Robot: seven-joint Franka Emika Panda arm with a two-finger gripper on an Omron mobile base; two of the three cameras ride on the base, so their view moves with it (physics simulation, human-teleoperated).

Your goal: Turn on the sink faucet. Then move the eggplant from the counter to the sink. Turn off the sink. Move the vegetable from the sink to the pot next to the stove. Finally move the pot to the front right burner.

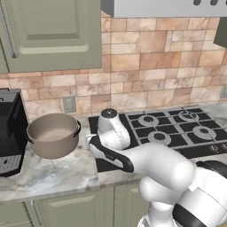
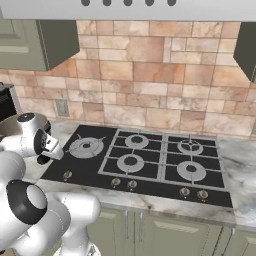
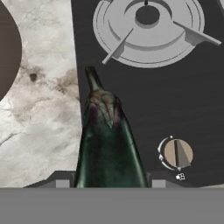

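No readable brand, label or writing anywhere; only a tiny white marking beside the knob point(image 3: 177, 154) in the hand view, too small to make out.

Tool point(image 3: 109, 183) clamped on the eggplant point(image 3: 107, 140), held above the left edge of the stove point(image 1: 177, 128), right where the black cooktop meets the tabletop point(image 1: 48, 173). Stem end pointing away from the hand, toward a round grey burner point(image 3: 146, 30). Whether the eggplant touches the surface below: cannot tell.

Pot point(image 1: 53, 134) standing upright on the tabletop just left of the stove, tan, open at the top, nothing visible inside. Black coffee machine point(image 1: 11, 131) just beside the pot, on its left. In the left base view, white arm point(image 1: 146, 162) bent across the front of the stove, hiding its left burner and the tool itself. In the right base view, wrist point(image 2: 32, 137) hanging over the left end of the cooktop, in front of the pot.

Around: brick-pattern backsplash with a grey wall outlet point(image 1: 69, 104), pale green upper cabinet point(image 1: 53, 31), hood point(image 2: 130, 9) above the stove, green cabinet doors below the tabletop. Row of small knobs along the stove's front edge.
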